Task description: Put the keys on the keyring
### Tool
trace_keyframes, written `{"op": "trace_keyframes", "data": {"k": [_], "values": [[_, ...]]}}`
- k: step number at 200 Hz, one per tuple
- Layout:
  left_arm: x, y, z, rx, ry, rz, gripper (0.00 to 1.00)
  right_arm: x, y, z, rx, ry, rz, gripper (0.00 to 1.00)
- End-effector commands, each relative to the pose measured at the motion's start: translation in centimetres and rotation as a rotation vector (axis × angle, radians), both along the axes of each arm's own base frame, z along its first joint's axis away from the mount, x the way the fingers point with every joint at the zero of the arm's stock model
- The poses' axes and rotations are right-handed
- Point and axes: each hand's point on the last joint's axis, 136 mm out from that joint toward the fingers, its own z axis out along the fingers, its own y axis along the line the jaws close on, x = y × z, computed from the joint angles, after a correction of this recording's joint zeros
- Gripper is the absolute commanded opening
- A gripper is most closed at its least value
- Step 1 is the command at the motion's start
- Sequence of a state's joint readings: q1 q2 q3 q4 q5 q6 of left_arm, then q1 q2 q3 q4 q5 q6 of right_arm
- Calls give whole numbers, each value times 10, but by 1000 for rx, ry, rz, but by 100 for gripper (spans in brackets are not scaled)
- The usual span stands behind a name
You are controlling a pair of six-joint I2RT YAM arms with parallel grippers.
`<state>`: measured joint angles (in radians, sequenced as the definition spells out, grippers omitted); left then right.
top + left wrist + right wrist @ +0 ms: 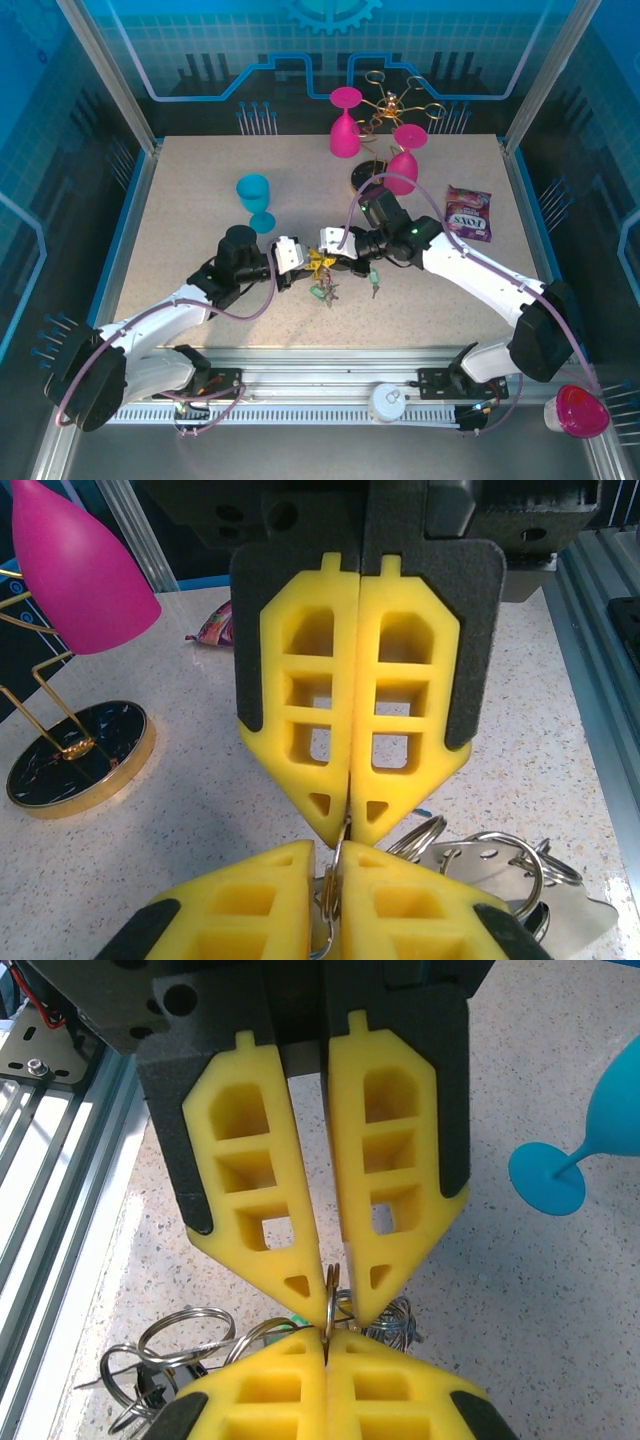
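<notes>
Mid-table, my left gripper [305, 262] and right gripper [330, 258] meet tip to tip. In the left wrist view my left gripper [335, 858] is closed on a thin metal ring [341, 905] seen edge-on, and the right gripper [348, 828] pinches the same ring from above. The right wrist view shows my right gripper [327, 1338] shut on that ring [330, 1295], with the left gripper [335, 1302] nipping its upper edge. I cannot tell whether it is the keyring or a key's own ring. Keys [325, 290] with more rings [500, 865] [185, 1332] hang just below.
A gold stand on a black round base [75, 760] carries pink glasses [345, 125] at the back. A teal glass [255, 198] stands to the left, its foot [545, 1175] near the grippers. A sweets packet [468, 212] lies to the right. An aluminium rail [320, 385] runs along the near edge.
</notes>
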<state>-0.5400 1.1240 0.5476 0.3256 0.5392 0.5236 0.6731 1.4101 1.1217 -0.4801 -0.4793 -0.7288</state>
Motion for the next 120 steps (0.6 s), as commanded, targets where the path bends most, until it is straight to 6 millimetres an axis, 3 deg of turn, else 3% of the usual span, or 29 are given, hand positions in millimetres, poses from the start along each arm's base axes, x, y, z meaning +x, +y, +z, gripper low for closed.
{"op": "trace_keyframes", "data": {"k": [1, 25, 40, 45, 56, 66, 94, 112, 120], "values": [[0, -5, 11, -14, -22, -20, 10, -10, 13, 25, 89, -10, 53, 0], [0, -4, 14, -22, -33, -19, 0, -11, 13, 23, 91, 0, 50, 0], [1, -3, 16, -23, -61, -7, 0, -2, 10, 22, 92, -25, -10, 0], [2, -2, 17, -22, -79, -1, 0, 2, 7, 24, 105, -30, -39, 8], [4, 0, 19, -21, -132, 18, 0, 12, -1, 29, 140, -41, -123, 37], [4, 2, 18, -7, -179, 30, 0, 24, -14, 30, 162, -40, -229, 43], [5, 2, 16, 36, -289, 40, 0, 60, -65, 27, 180, 0, -619, 46], [6, 2, 14, 55, -321, 46, 0, 67, -87, 17, 164, 64, -806, 40], [7, 1, 13, 57, -329, 49, 0, 61, -94, -3, 134, 129, -866, 38]]}}
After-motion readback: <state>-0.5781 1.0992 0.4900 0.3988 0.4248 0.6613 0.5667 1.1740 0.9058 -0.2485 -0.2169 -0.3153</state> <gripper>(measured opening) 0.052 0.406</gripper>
